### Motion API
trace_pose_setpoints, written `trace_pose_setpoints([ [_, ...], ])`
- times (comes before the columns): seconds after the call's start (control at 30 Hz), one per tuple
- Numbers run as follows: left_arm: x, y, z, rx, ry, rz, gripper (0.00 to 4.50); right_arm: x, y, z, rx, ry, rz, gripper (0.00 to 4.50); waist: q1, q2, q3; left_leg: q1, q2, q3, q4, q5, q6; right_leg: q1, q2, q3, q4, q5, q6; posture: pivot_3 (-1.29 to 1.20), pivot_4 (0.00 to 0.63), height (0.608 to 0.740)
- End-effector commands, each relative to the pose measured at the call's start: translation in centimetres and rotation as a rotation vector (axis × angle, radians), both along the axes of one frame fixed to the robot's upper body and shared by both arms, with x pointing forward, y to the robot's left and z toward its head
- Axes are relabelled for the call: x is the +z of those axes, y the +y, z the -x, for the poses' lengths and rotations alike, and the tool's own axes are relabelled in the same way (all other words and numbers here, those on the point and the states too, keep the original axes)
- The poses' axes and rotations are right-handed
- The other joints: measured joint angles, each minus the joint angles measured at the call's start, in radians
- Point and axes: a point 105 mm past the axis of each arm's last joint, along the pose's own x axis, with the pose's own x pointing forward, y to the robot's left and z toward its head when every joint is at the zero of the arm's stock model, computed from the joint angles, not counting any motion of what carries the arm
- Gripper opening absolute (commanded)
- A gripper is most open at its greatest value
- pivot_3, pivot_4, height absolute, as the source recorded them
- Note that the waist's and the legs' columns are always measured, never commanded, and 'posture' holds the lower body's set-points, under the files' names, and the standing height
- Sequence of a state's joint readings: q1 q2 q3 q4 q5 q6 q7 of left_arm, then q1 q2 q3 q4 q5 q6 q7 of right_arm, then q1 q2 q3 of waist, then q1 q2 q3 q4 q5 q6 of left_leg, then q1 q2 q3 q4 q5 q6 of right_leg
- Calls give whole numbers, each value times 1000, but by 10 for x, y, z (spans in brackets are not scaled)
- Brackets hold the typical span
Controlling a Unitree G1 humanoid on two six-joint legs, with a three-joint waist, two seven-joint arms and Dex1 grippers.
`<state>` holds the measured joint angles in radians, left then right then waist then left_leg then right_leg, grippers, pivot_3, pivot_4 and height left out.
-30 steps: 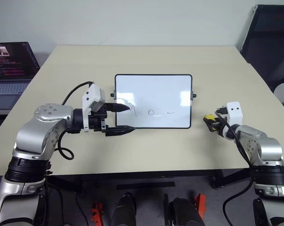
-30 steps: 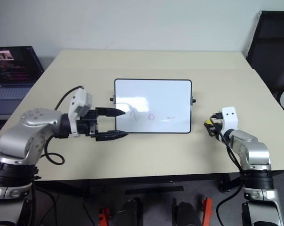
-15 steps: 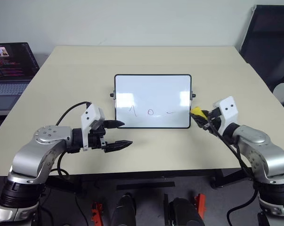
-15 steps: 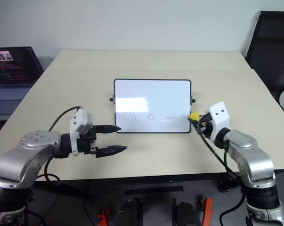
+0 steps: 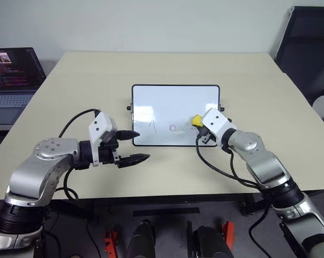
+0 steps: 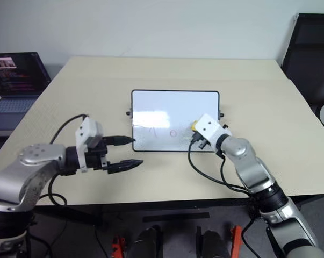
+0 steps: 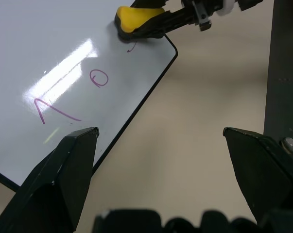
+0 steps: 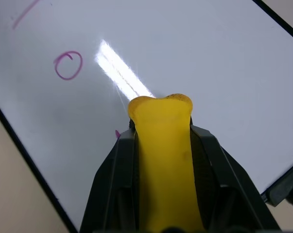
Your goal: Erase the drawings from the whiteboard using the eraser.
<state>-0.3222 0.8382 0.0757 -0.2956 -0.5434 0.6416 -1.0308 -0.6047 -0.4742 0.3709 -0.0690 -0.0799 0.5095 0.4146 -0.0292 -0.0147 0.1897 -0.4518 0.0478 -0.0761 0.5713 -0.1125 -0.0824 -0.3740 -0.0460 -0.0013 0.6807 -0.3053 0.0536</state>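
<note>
Eraser sits pinched in the right gripper over the whiteboard's dash, whose tip peeks out in the wrist views; left gripper gapes empty.

Beige table; open laptop beside it; dark chair opposite.

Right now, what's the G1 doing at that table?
It is erasing a small whiteboard. The right gripper is shut on the yellow eraser, held over the board's right part, right at the dash mark, most of which it covers. The "1"-like stroke and the small circle are unerased. The left gripper hovers open over the table at the board's near left corner, holding nothing.
</note>
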Motion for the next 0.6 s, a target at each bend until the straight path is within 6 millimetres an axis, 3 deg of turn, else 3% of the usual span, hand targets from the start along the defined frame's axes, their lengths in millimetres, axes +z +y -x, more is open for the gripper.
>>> trace_pose_setpoints([
  [0.03,9,-2,-1,-20,-45,-9,4500,6,11,-3,46,-45,30,1075,-1,0,0,0,0,0,0,0,0,0,0,0,0,0,0,0,150,740],
  [0.17,11,-2,-3,-22,-51,-8,4500,-4,10,-1,76,-22,83,1075,-2,0,0,0,1,0,0,0,0,0,1,0,1,0,1,0,150,740],
  [0.37,11,0,-5,-23,-51,-12,4500,-21,-18,0,15,48,157,1074,1,0,0,1,1,0,1,0,0,1,1,0,1,0,1,0,150,740],
  [0.6,6,5,-4,-15,-35,-21,4500,-20,-51,-4,-79,75,173,1071,4,-1,0,1,0,0,2,1,0,2,0,0,0,0,-2,0,150,740],
])
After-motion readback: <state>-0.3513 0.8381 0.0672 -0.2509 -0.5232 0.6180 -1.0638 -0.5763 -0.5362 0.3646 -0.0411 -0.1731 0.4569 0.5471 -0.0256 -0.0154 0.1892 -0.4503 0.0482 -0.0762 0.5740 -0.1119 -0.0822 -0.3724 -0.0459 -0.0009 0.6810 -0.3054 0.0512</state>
